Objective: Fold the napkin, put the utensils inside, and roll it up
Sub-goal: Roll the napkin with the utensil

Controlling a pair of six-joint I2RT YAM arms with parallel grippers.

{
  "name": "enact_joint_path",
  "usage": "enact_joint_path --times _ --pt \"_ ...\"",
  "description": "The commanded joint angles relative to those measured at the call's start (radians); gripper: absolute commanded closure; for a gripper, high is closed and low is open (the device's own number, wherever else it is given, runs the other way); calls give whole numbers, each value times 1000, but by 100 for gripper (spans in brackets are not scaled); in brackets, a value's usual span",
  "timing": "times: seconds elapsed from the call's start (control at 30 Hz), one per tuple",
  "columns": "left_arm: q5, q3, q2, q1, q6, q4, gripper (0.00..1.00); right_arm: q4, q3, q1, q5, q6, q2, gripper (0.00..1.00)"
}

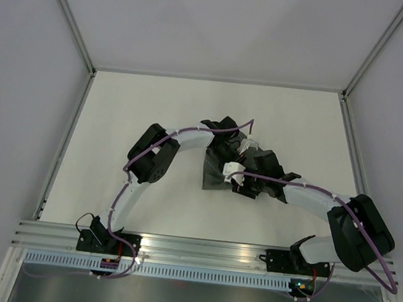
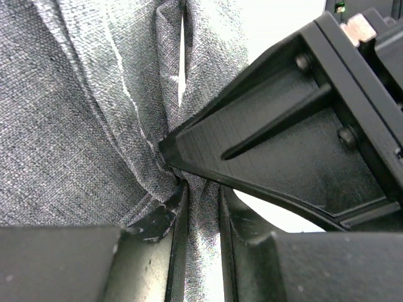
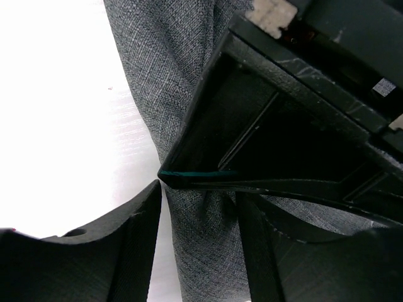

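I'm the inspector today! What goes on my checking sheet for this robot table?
surface: white table, no spills seen
job's things: napkin bunched into folds mid-table; utensils not clearly seen
clutter: nothing seen
grippers: left gripper shut on a napkin fold; right gripper open, fingers straddling the cloth ridge
cables: purple cables run along both arms
surroundings: pale walls; metal rail at the near edge
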Motion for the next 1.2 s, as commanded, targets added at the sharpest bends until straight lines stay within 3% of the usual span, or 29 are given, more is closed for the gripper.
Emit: enact_joint_path --times 0.0,0.2,0.3,0.33,0.53,0.83,1.17 --pt "-96 3 81 -18 -40 -85 97 9 3 3 -20 11 0 45" --pt "-71 25 96 -14 -90 -87 94 3 8 3 -37 37 18 60" --pt "-56 6 75 -14 -115 -64 82 -13 17 2 -54 44 33 69" --pt "-56 -9 36 -14 -127 -20 72 -17 20 -2 -60 43 42 71" --pt "-82 -83 -77 -8 -204 117 57 -117 91 -73 -188 21 102 75" --pt "-254 -136 -226 49 -395 263 54 -442 315 -242 -402 -115 307 75" --pt "-565 -450 -491 115 -471 562 51 -858 571 -334 -516 -350 553 75"
